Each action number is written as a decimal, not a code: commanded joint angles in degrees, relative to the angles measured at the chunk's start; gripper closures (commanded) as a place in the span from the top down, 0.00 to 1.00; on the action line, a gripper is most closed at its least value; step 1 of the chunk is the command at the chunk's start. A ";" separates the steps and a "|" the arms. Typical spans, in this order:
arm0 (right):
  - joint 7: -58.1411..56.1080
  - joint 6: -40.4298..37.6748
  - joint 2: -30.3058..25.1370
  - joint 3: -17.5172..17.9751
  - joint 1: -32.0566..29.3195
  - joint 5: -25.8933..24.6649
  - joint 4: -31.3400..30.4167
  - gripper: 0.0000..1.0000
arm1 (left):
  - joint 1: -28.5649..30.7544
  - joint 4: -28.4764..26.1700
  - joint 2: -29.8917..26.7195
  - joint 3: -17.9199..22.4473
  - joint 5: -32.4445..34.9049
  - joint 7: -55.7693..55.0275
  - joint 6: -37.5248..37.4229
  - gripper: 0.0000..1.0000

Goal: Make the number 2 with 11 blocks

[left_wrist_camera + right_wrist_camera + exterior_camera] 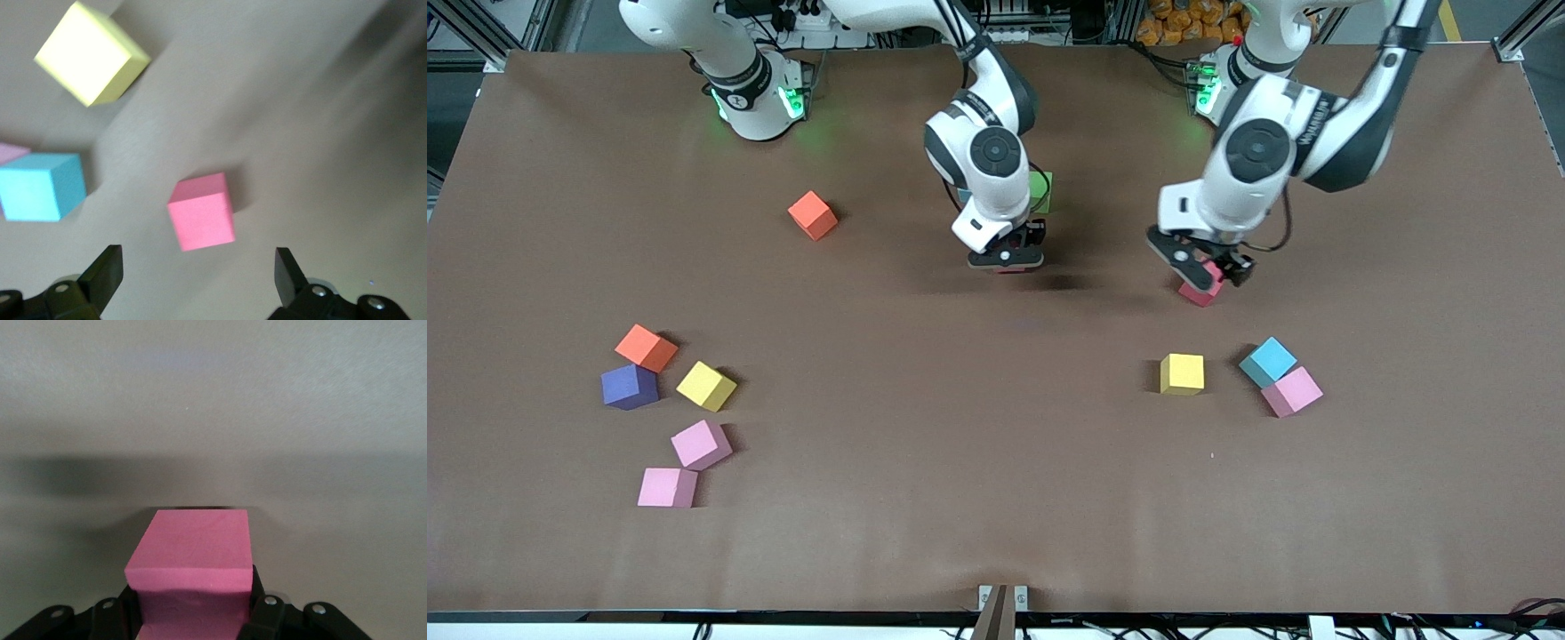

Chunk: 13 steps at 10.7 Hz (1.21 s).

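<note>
Gripping a crimson cube [190,577] between closed fingers, the right gripper [1007,258] hangs over the bare middle of the table [996,498]; in the front view only a sliver of that cube shows under the fingers, while the right wrist view shows it filling the gap between them, above its own shadow. A green cube [1042,192] peeks out at the arm's 1 o'clock, nearer the robots' bases. The left gripper [1209,271] hovers over a second crimson cube [1199,292] lying on the table, fingers [103,270] spread wide and holding nothing; in the left wrist view that cube [201,211] lies between the two fingertips and clear of both. At its 6 o'clock in the front view sits a yellow cube [1182,373], and at 4 o'clock a light blue cube [1267,361] touches a pink cube [1291,391]. Toward the right arm's end a lone orange cube [813,215] lies apart, at 1 o'clock from a loose cluster nearer the camera: another orange cube [646,348], a purple cube [630,387] just beside it, a second yellow cube [706,386], and two more pink cubes [702,444], the lowest [667,487] at the cluster's 6 o'clock. No digit is laid out yet.
</note>
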 commanded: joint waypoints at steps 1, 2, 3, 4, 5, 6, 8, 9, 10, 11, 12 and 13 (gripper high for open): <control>1.01 -1.25 2.93 1.30 -0.79 5.88 3.13 0.14 | -0.17 -0.75 -0.93 4.05 -1.53 -0.15 0.49 1.00; 1.10 -1.77 3.55 1.38 -0.70 7.21 3.13 0.13 | -0.17 -0.75 -0.06 4.15 -1.62 -0.41 1.54 1.00; 1.10 -2.30 3.99 1.47 -0.70 9.05 3.13 0.13 | -0.17 -0.75 0.74 4.32 -2.06 -2.76 2.33 1.00; 1.01 -3.78 4.08 1.47 -0.52 10.54 3.13 0.13 | -0.52 -0.92 1.53 4.24 -2.23 -8.26 2.60 1.00; 1.19 -4.14 4.08 1.47 -0.09 11.43 3.05 0.13 | -1.31 -0.92 2.67 3.80 -1.54 -13.37 2.86 1.00; 1.89 -4.15 4.08 1.82 0.09 11.53 3.05 0.12 | -1.84 -1.79 3.98 3.62 -1.10 -14.64 4.96 1.00; 2.24 -4.06 4.08 3.14 0.00 11.61 3.05 0.12 | -1.84 -5.74 5.48 3.62 -0.74 -15.00 12.15 1.00; 2.24 -4.06 4.08 3.23 0.01 11.61 3.05 0.12 | -1.84 -6.10 6.27 3.71 -0.74 -15.61 13.05 1.00; 2.24 -4.06 4.17 3.23 0.09 11.53 2.96 0.12 | -2.01 -6.11 6.37 3.71 -0.74 -15.96 13.06 1.00; 2.33 -4.06 4.17 3.32 0.09 11.53 2.96 0.12 | -2.10 -6.11 6.46 3.71 0.48 -16.14 13.06 1.00; 2.42 -4.06 4.34 3.32 0.35 11.53 2.87 0.12 | -2.10 -6.11 6.72 3.62 2.23 -16.93 13.06 1.00; 2.42 -3.97 4.60 3.32 0.53 11.53 2.87 0.12 | -2.10 -6.20 6.81 3.62 2.85 -18.93 13.06 1.00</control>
